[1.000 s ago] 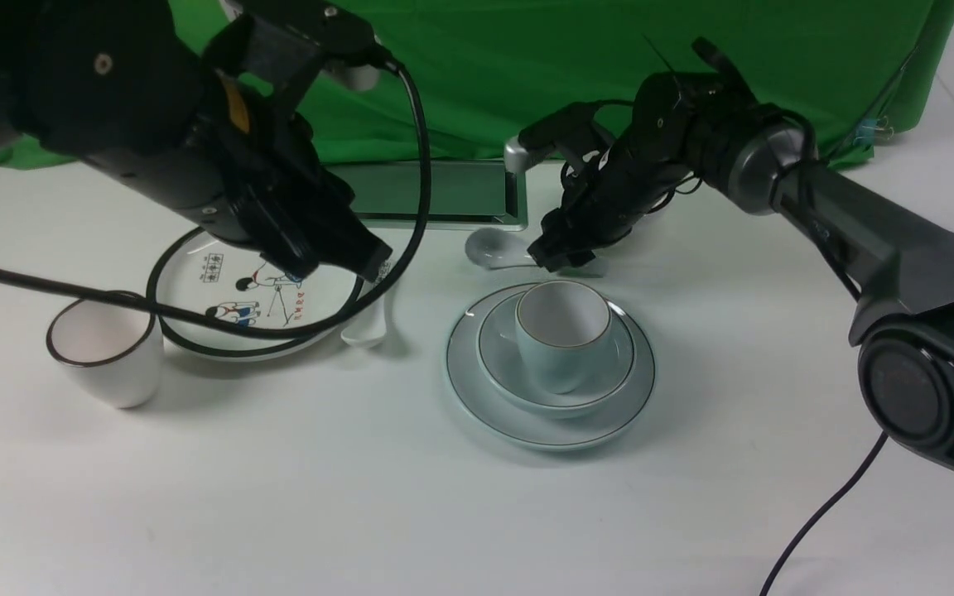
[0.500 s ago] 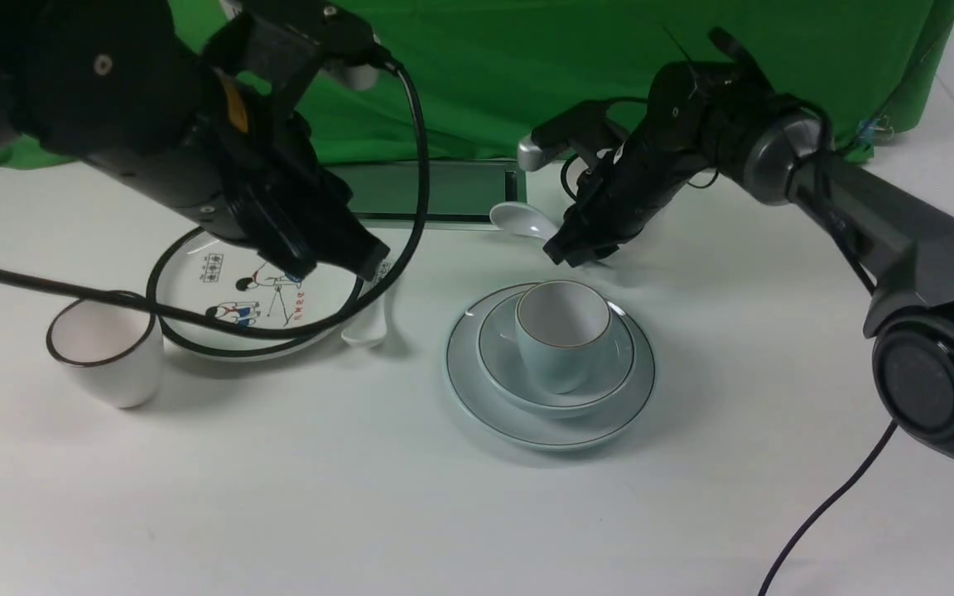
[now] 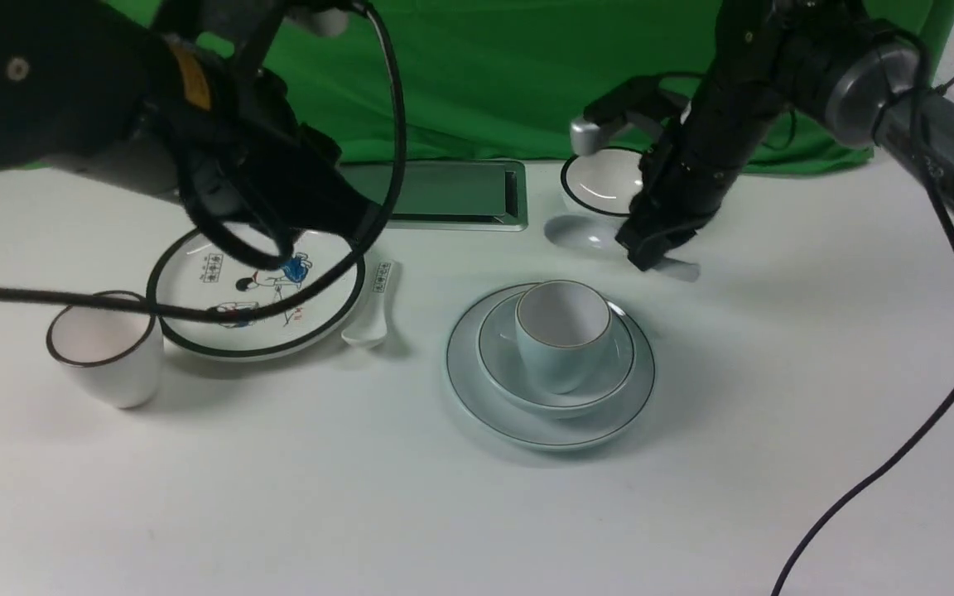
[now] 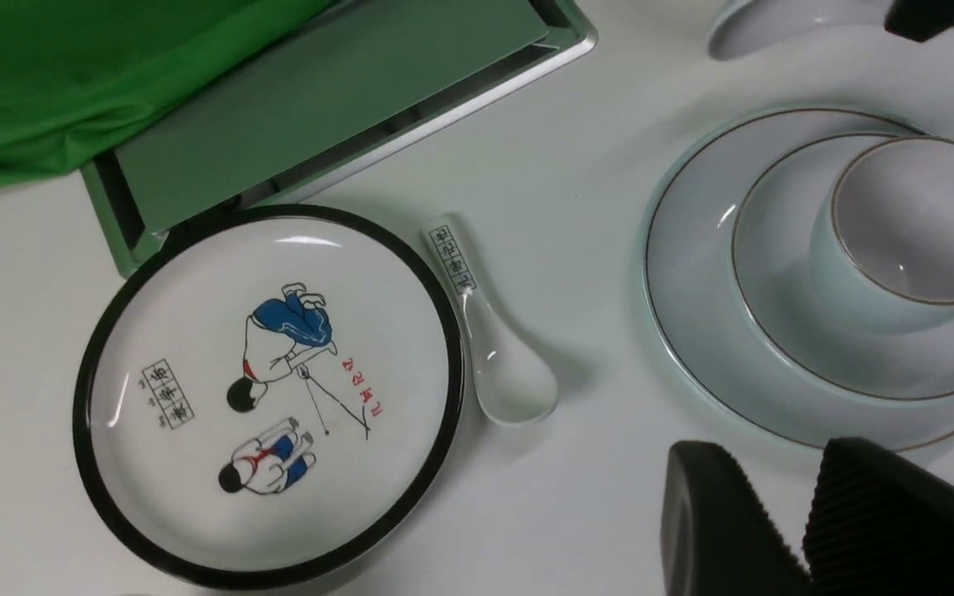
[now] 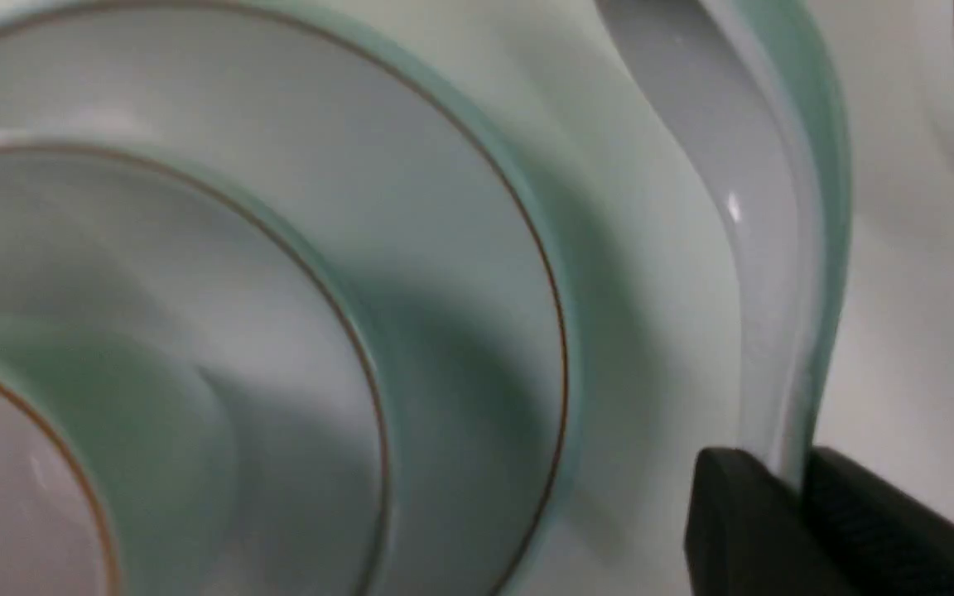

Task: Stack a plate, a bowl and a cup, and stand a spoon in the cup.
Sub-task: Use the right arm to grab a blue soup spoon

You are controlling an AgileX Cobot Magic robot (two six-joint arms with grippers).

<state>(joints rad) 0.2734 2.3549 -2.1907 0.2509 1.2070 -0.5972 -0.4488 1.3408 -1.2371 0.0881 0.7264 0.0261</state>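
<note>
I had the spoon (image 3: 580,234) in my right gripper (image 5: 790,468), its jaws closed on the handle, with the scoop end pointing to my left. It was beyond the stack and apart from the cup; I held it a little way above the table (image 3: 295,497). Its glazed ceramic was pale blue-white, smooth and glossy, with a curved handle.

The stack sat nearest to it. The cup (image 3: 560,356), handleless and narrowing to its foot, stood upright inside the bowl (image 3: 498,352), its white inside facing up under a thin brownish rim. The shallow, wide bowl rested on the plate (image 3: 464,364), whose pale round edge showed all around it.

Just behind the spoon lay a white bowl (image 3: 601,178) with a thick black rim, partly hidden by my right arm.

My left gripper (image 4: 775,454) held nothing, its fingertips standing partway apart. Over on the left, a white spoon (image 3: 368,327) with a printed handle lay beside a black-rimmed plate (image 3: 187,277) decorated with cartoon figures. A larger white cup (image 3: 125,364) with a dark rim stood upright near that plate. At the back sat a green rectangular tray (image 3: 444,223) with a metallic edge, and behind it hung creased green cloth (image 3: 477,83).
</note>
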